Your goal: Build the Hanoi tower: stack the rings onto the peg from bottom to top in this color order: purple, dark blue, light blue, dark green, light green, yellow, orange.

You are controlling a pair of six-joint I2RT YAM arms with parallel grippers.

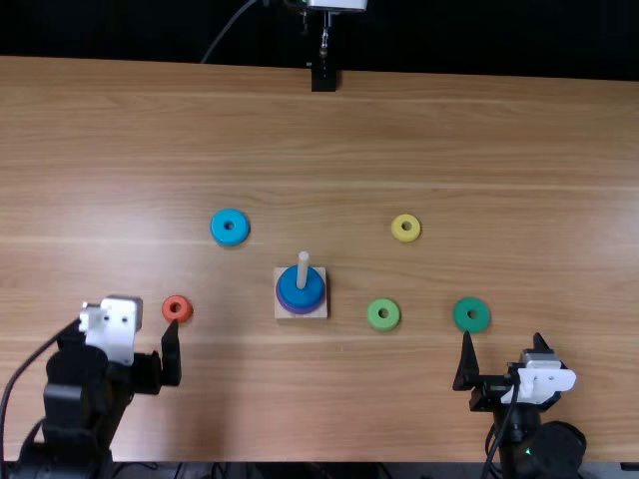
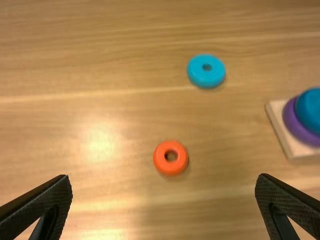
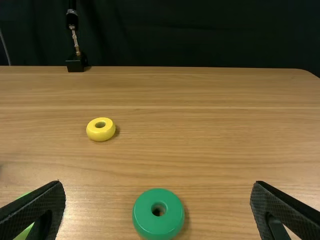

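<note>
We find the left arm [image 1: 75, 409] well above the bench, its jaws spread wide and empty. The right arm's [image 1: 551, 451] jaws are likewise apart, holding nothing. On the bench [image 1: 419, 130], the wooden base [image 1: 320, 312] stands between the two pairs of jaws, carrying the purple ring [image 2: 295, 127] under the dark blue ring [image 1: 313, 291] on the peg [image 1: 303, 271]. The orange ring [image 2: 170, 167] lies just ahead of the left jaws; the light blue ring [image 2: 207, 80], which we judge due next, lies farther beyond them. Just ahead of the right jaws is the dark green ring [image 3: 159, 225]; the light green ring [image 1: 383, 324] lies from there toward the base, the yellow ring [image 1: 405, 237] farther out.

Risks noted: a low sweep by the left jaws could knock the orange ring, and closing there first would break the order. The greens, close in shade, could be swapped. A ring lowered off-centre could catch the peg tip, tilt, or shove the base.

Visibility: the dark blue ring covers most of the purple, so we cannot certify flush seating. In the right wrist view a finger hides much of the light green ring; the left wrist view's edge cuts the base.
</note>
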